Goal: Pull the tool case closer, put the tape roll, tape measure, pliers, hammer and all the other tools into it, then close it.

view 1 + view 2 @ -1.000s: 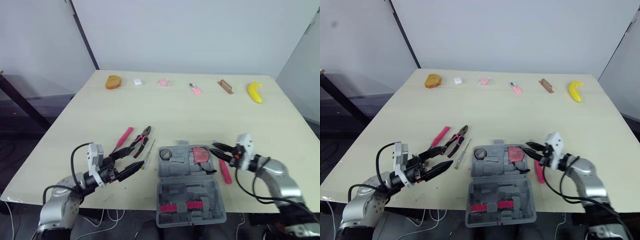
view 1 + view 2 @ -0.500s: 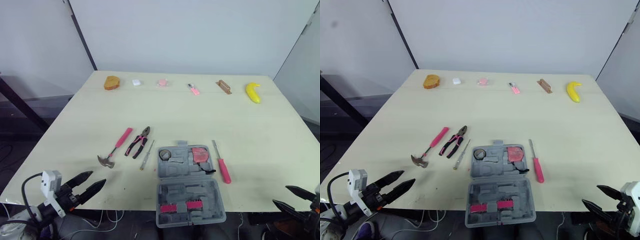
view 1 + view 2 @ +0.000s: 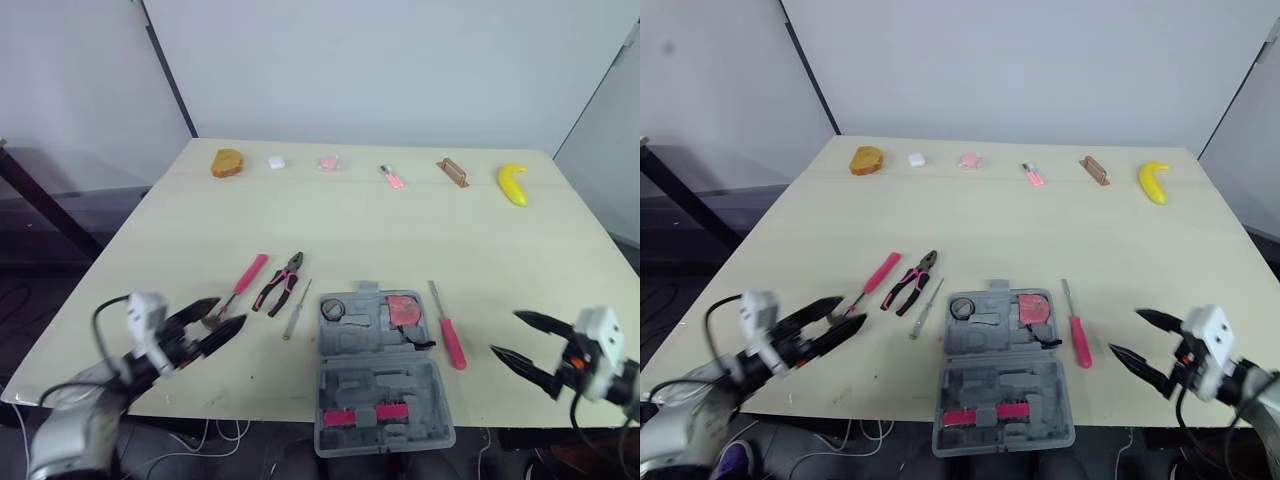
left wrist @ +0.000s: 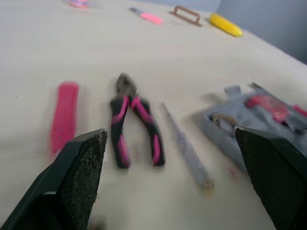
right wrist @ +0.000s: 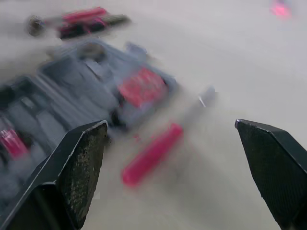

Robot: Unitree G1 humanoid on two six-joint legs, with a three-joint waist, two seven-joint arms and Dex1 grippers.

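The tool case [image 3: 383,372] lies open at the near edge of the counter [image 3: 400,230], and everything else is placed from it. Its near half holds two pink pieces [image 3: 357,416]. Its far half holds a red tape measure [image 3: 403,308] and a round dark thing [image 3: 332,309]; I cannot tell what that one is.

To the right of the case, over the counter's near right part, the right fingers [image 3: 545,322] are spread wide and hold nothing. To the left of the case, the left fingers [image 3: 220,332] are also spread wide and empty. Their tips sit at the head of the hammer [image 3: 250,272]; I cannot tell whether they touch it.

Just beside the case's right wall lies a pink-handled screwdriver [image 3: 448,332]. Just beside its left wall lies a thin screwdriver [image 3: 295,310], then the pliers [image 3: 278,287], then the hammer, all on the counter outside the case.

Well beyond the case, along the far edge, stand a brown lump [image 3: 227,163], a white bit [image 3: 276,162], a pink bit [image 3: 328,162], a small pink tool [image 3: 392,178], a brown block [image 3: 452,172] and a banana [image 3: 513,184].
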